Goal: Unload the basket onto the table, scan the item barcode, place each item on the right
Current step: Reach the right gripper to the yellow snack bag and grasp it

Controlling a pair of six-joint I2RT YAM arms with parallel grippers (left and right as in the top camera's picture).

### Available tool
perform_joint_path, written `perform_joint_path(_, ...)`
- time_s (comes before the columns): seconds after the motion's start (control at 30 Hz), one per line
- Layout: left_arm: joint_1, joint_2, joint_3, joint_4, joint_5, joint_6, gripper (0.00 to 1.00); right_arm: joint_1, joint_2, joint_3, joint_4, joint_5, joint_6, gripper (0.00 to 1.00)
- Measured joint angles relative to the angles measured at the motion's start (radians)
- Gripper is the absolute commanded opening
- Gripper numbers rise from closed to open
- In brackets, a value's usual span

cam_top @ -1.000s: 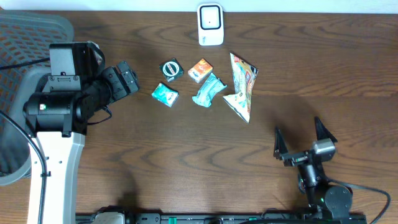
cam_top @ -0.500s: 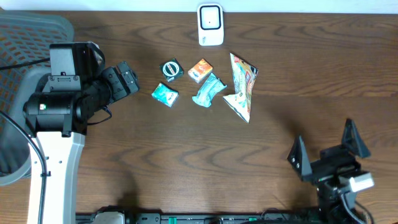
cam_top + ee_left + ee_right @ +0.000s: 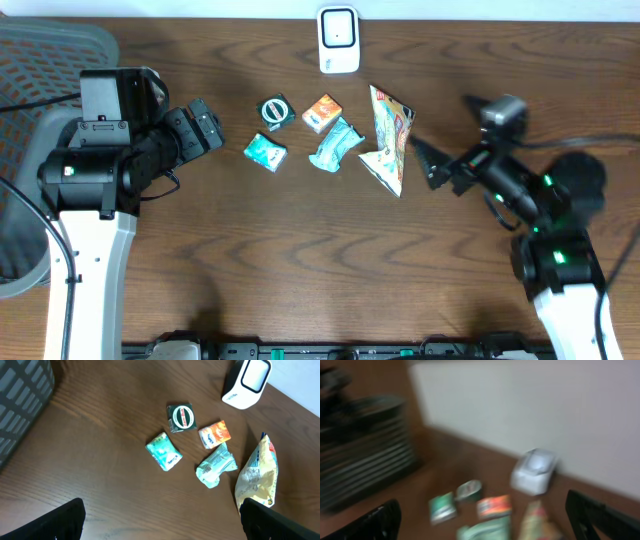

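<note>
Several small items lie in the middle of the table: a dark green packet (image 3: 274, 110), an orange packet (image 3: 322, 112), a teal packet (image 3: 265, 152), a pale teal wrapper (image 3: 336, 145) and a yellow chip bag (image 3: 388, 140). Behind them stands the white barcode scanner (image 3: 338, 40). My left gripper (image 3: 208, 127) hangs open, left of the items and clear of them. In the left wrist view the chip bag (image 3: 257, 477) lies by the right finger. My right gripper (image 3: 428, 163) is open just right of the chip bag and holds nothing. Its wrist view is blurred.
A grey mesh basket (image 3: 40, 60) stands at the table's far left, beside the left arm. The white wall runs behind the scanner (image 3: 534, 472). Bare wood lies in front of the items toward the near edge.
The right arm has swung up from the near edge to the right side of the chip bag, gripper still open. The left arm and the items have not moved.
</note>
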Motion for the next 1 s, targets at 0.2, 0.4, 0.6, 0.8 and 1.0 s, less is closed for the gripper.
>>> perform_joint_path(0.2,0.0,0.0,0.0,0.0,0.0,0.0,0.98,0.008,0.195,0.007,0.266,-0.33,0.144,0.99)
perform_joint_path(0.4,0.0,0.0,0.0,0.0,0.0,0.0,0.98,0.01,0.29,0.027,0.321,-0.337,0.351,0.99)
perform_joint_path(0.6,0.0,0.0,0.0,0.0,0.0,0.0,0.98,0.012,0.302,0.23,-0.06,-0.135,0.333,0.99)
perform_joint_path(0.8,0.0,0.0,0.0,0.0,0.0,0.0,0.98,0.071,0.309,0.41,-0.438,0.143,0.161,0.99)
perform_joint_path(1.0,0.0,0.0,0.0,0.0,0.0,0.0,0.98,0.097,0.339,0.411,-0.526,0.211,0.101,0.99)
